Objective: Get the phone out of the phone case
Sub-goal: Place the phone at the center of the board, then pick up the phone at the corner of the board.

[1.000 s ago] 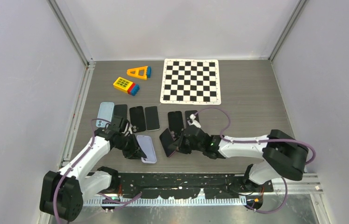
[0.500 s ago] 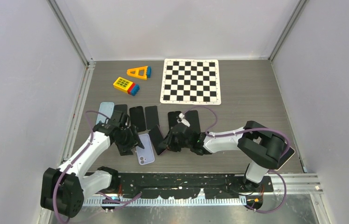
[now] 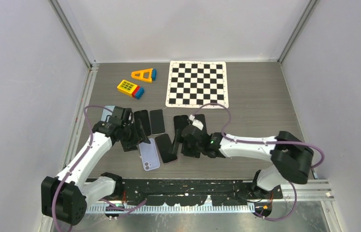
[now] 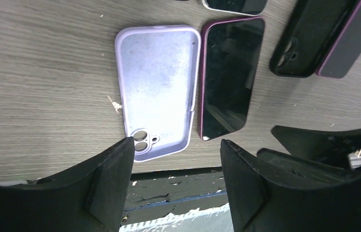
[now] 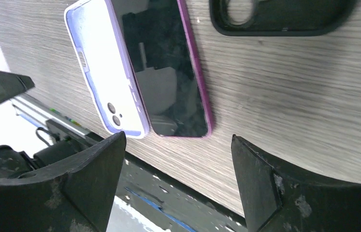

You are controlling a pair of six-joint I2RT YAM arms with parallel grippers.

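The phone lies flat on the wooden table with its dark screen up, and a purple edge shows around the glass. It is out of the phone case. The lilac case lies empty just beside it, long edge along long edge, so close that I cannot tell if they touch. In the left wrist view the rim of the case and its camera opening are visible, so its hollow side seems to face up. Both things are at the near part of the table, between the two arms.

The left gripper hangs by the far left end of the case with its fingers spread, and it holds nothing. The right gripper is above the near end of the phone, also released, with nothing between its fingers.

A black case lies just beyond the phone. In the top view several more dark phones lie in a row behind the grippers. Farther back are a checkerboard mat, a yellow toy block and an orange triangle piece, all well apart from the phone.
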